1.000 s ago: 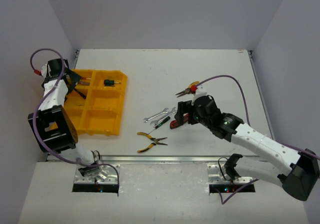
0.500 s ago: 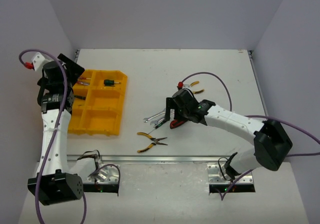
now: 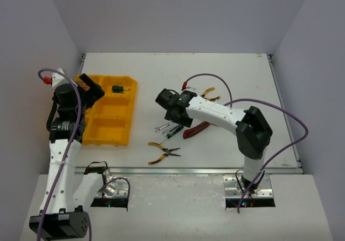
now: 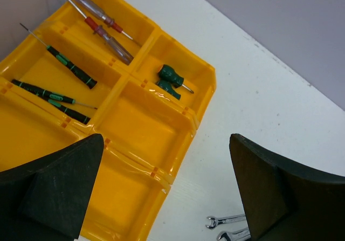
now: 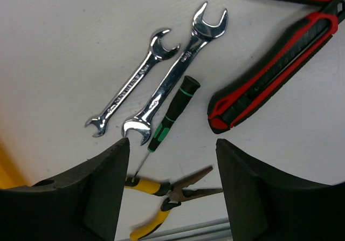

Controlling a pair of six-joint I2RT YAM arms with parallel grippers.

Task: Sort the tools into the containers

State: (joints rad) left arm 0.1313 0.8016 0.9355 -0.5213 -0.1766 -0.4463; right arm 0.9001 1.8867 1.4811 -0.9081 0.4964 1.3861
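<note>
While several screwdrivers already lay in the yellow organiser tray, we judged the sorting to be about half done. The left gripper hung above the tray with its fingers spread wide and nothing between them. Beyond its fingertips we saw two red-handled screwdrivers in the farthest compartment. Black-and-green precision screwdrivers lay in the compartments off to one side, and a stubby green screwdriver lay just ahead. The compartments directly beneath the gripper were bare, and we could see no wrench or pliers anywhere in the tray.

Seven tools were left on the table, most of them close to the right gripper. That gripper hovered low with its fingers apart and gripping nothing, though we could not tell whether they were at their widest. A slim green-banded screwdriver lay just ahead of the gap, its blade tip pointing in toward one finger. The small wrench and the large wrench lay side by side just beyond it. A red utility knife sat ahead of the other finger. One pair of yellow-handled pliers lay back between the fingers, nearer the wrist. A second yellow pair lay well apart, behind the arm. We took the slim screwdriver to be the likeliest next pick.
</note>
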